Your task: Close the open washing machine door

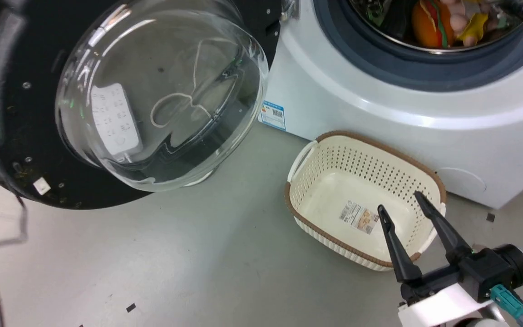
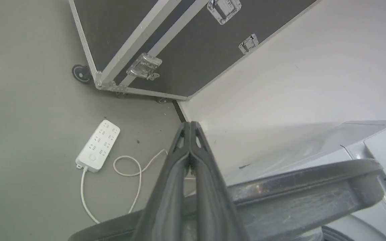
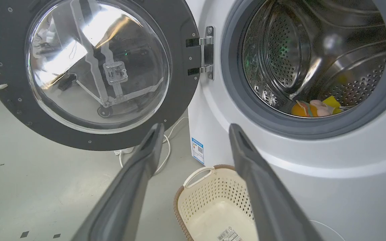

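The washing machine door (image 1: 12,113) stands swung wide open at the upper left, its clear glass bowl (image 1: 161,91) bulging toward me. In the right wrist view the door (image 3: 179,83) hangs from a metal hinge (image 3: 208,52) left of the drum opening (image 3: 313,60). The white washing machine (image 1: 379,113) fills the upper right. My right gripper (image 1: 400,200) is open over the basket's near rim, holding nothing. My left gripper (image 2: 190,124) is shut and empty, its fingers crossing the door's dark rim (image 2: 297,194) from behind; whether they touch it I cannot tell.
A cream perforated basket (image 1: 307,200) sits on the floor in front of the machine. Colourful toys (image 1: 443,22) lie in the drum. Behind the door are a white power strip (image 2: 97,145) with a looped cord and a wheeled black flight case (image 2: 179,43) against the wall.
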Motion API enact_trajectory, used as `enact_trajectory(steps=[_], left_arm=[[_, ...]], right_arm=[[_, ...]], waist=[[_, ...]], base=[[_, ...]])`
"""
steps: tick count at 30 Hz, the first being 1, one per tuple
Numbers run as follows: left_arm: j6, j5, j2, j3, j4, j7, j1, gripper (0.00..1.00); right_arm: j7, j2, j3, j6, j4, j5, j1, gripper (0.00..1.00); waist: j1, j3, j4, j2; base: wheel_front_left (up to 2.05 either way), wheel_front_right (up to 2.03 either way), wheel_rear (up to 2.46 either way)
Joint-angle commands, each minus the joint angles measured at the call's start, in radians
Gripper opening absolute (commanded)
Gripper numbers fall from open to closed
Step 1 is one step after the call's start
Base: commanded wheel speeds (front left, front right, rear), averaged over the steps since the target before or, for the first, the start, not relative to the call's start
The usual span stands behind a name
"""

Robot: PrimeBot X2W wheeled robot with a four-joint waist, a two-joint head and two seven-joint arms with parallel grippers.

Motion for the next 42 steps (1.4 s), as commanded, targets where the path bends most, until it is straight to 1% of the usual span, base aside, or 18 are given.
enact_trajectory(steps=[1, 2, 3, 4, 5, 6, 7, 11, 13, 16, 20, 22, 24, 29, 32, 38, 42], left_arm=[[0.021, -0.051, 0.013, 0.024, 0.036, 0.039, -0.037, 0.00], [0.049, -0.117, 0.031, 0.046, 0.092, 0.115, -0.073, 0.00], [0.054, -0.149, 0.038, 0.055, 0.115, 0.153, -0.087, 0.00], [0.054, -0.149, 0.038, 0.055, 0.115, 0.153, -0.087, 0.00], [0.063, -0.205, 0.053, 0.071, 0.152, 0.222, -0.108, 0.00], [0.063, -0.205, 0.053, 0.071, 0.152, 0.222, -0.108, 0.00], [0.063, -0.228, 0.058, 0.074, 0.166, 0.257, -0.114, 0.00], [0.040, -0.316, 0.066, 0.067, 0.191, 0.410, -0.124, 0.00], [0.029, -0.361, 0.061, 0.066, 0.189, 0.477, -0.125, 0.00], [0.026, -0.426, 0.051, 0.071, 0.180, 0.567, -0.124, 0.00], [0.025, -0.457, 0.022, 0.054, 0.125, 0.651, -0.079, 0.00], [0.016, -0.459, 0.007, 0.042, 0.081, 0.680, -0.041, 0.00], [0.012, -0.462, -0.013, 0.027, 0.033, 0.714, 0.005, 0.00], [0.024, -0.479, -0.072, 0.003, -0.082, 0.774, 0.107, 0.00], [0.025, -0.480, -0.125, -0.030, -0.150, 0.797, 0.162, 0.00], [0.037, -0.495, -0.262, -0.098, -0.281, 0.818, 0.264, 0.00], [0.049, -0.526, -0.324, -0.154, -0.357, 0.796, 0.328, 0.00]], right_arm=[[-0.009, -0.007, 0.006, 0.001, -0.007, 0.001, -0.017, 1.00], [-0.014, -0.010, 0.012, 0.001, -0.006, 0.004, -0.025, 1.00], [-0.016, -0.011, 0.015, 0.001, -0.005, 0.005, -0.028, 1.00], [-0.016, -0.011, 0.015, 0.001, -0.005, 0.005, -0.028, 1.00], [-0.020, -0.012, 0.019, 0.001, -0.004, 0.007, -0.034, 1.00], [-0.020, -0.012, 0.019, 0.001, -0.004, 0.007, -0.034, 1.00], [-0.022, -0.012, 0.021, 0.001, -0.005, 0.008, -0.035, 1.00], [-0.030, -0.014, 0.025, 0.001, -0.005, 0.010, -0.038, 1.00], [-0.035, -0.015, 0.026, 0.001, -0.004, 0.011, -0.038, 1.00], [-0.040, -0.016, 0.026, 0.001, 0.000, 0.011, -0.038, 1.00], [-0.040, -0.007, 0.018, 0.001, 0.012, 0.009, -0.034, 1.00], [-0.040, 0.002, 0.009, 0.001, 0.014, 0.012, -0.030, 1.00], [-0.040, 0.011, -0.002, 0.001, 0.017, 0.014, -0.022, 1.00], [-0.040, 0.030, -0.036, 0.001, 0.021, 0.022, 0.002, 1.00], [-0.040, 0.038, -0.051, 0.001, 0.028, 0.026, 0.016, 1.00], [-0.040, 0.046, -0.087, 0.001, 0.036, 0.022, 0.033, 1.00], [-0.040, 0.047, -0.095, 0.001, 0.056, 0.027, 0.042, 1.00]], waist=[[-0.0002, 0.012, -0.005, 0.0000], [-0.0002, 0.022, -0.007, 0.0000], [-0.0002, 0.026, -0.008, 0.0000], [-0.0002, 0.026, -0.008, 0.0000], [-0.0002, 0.034, -0.009, 0.0000], [-0.0002, 0.034, -0.009, 0.0000], [-0.0002, 0.036, -0.008, 0.0000], [-0.0002, 0.045, -0.002, 0.0000], [-0.0002, 0.048, 0.003, 0.0000], [-0.0002, 0.046, 0.010, 0.0000], [-0.0002, 0.022, 0.004, 0.0000], [-0.0002, 0.005, -0.002, 0.0000], [-0.0002, -0.020, -0.007, 0.0000], [-0.0002, -0.072, -0.016, 0.0000], [-0.0002, -0.098, -0.022, 0.0000], [-0.0002, -0.128, -0.049, 0.0000], [-0.0002, -0.138, -0.082, 0.0000]], base=[[0.00, 0.00, 0.00], [0.00, 0.00, 0.00], [0.00, 0.00, 0.00], [0.00, 0.00, 0.00], [0.00, 0.00, 0.00], [0.00, 0.00, 0.00], [0.00, 0.00, 0.00], [0.00, 0.00, 0.00], [0.00, 0.00, 0.00], [0.00, 0.00, 0.00], [0.00, 0.00, 0.00], [0.00, 0.00, 0.00], [0.00, 0.00, 0.00], [0.00, 0.00, 0.00], [0.00, 0.00, 0.00], [0.00, 0.00, 0.00], [0.00, 0.00, 0.00]])
